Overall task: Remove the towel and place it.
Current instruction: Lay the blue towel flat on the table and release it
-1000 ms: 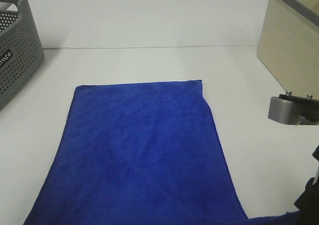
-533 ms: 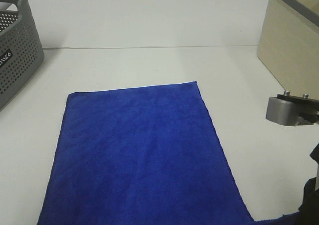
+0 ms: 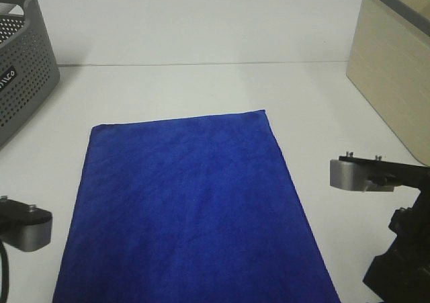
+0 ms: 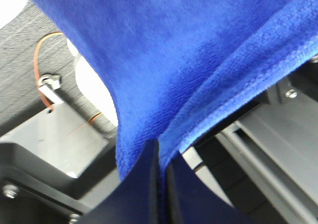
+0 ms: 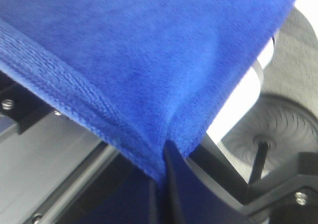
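The royal-blue towel (image 3: 188, 202) lies spread flat on the white table, its far edge straight and its near end running out of the exterior view. In the left wrist view my left gripper (image 4: 159, 182) is shut on a fold of the towel (image 4: 189, 45) near a hemmed edge. My right gripper (image 5: 161, 184) is likewise shut on the towel (image 5: 139, 50) at its hem. Only the grey upper parts of the left arm (image 3: 23, 226) and right arm (image 3: 366, 175) show in the exterior view, flanking the towel's near end.
A grey perforated basket (image 3: 20, 74) stands at the far left of the table. A beige box (image 3: 396, 68) stands at the far right. Bare white table lies beyond the towel's far edge.
The towel has slid a little toward the near edge and to the left, flattening out. The right arm has lowered and turned a little. The left arm has come into view at lower left.
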Tool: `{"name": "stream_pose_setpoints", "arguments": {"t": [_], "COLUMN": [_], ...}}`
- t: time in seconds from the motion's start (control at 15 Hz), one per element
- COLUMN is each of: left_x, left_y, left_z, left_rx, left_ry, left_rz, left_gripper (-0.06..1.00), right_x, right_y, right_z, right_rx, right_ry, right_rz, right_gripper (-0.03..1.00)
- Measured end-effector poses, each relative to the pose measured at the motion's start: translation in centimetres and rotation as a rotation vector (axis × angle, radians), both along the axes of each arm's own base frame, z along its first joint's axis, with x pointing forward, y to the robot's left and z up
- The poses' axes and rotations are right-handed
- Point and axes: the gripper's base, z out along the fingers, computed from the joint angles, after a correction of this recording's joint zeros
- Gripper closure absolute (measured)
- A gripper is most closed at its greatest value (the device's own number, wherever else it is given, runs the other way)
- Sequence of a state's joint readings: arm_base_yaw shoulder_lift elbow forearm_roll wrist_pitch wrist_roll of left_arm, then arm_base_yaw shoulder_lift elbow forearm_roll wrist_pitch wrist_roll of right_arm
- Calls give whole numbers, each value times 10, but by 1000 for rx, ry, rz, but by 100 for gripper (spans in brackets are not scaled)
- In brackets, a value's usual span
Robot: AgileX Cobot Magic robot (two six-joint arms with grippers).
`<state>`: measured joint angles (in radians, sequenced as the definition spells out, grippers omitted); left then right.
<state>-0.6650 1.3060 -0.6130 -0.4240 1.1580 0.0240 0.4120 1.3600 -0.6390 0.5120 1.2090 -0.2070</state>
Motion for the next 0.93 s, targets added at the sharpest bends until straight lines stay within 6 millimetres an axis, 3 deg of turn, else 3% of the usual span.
{"name": "stream_pose_setpoints", "arguments": {"t": [0.47,0.73,0.93], "left_x": [51,68,71], "left_y": [-37,-50,-53], "left_z": [-28,-42,-57], "left_rx": [51,69,89], "left_ry": [96,127,179], "left_rz": [-178,-200,-200], "left_gripper": [94,94,94], "right_x": [12,15,16], "right_y": [2,5,10], "right_z": [-37,-54,-65], "right_rx": [-98,-92,-57], "right_ry": [172,255,308], "right_rz": [36,57,60], "right_gripper": [95,95,95]}}
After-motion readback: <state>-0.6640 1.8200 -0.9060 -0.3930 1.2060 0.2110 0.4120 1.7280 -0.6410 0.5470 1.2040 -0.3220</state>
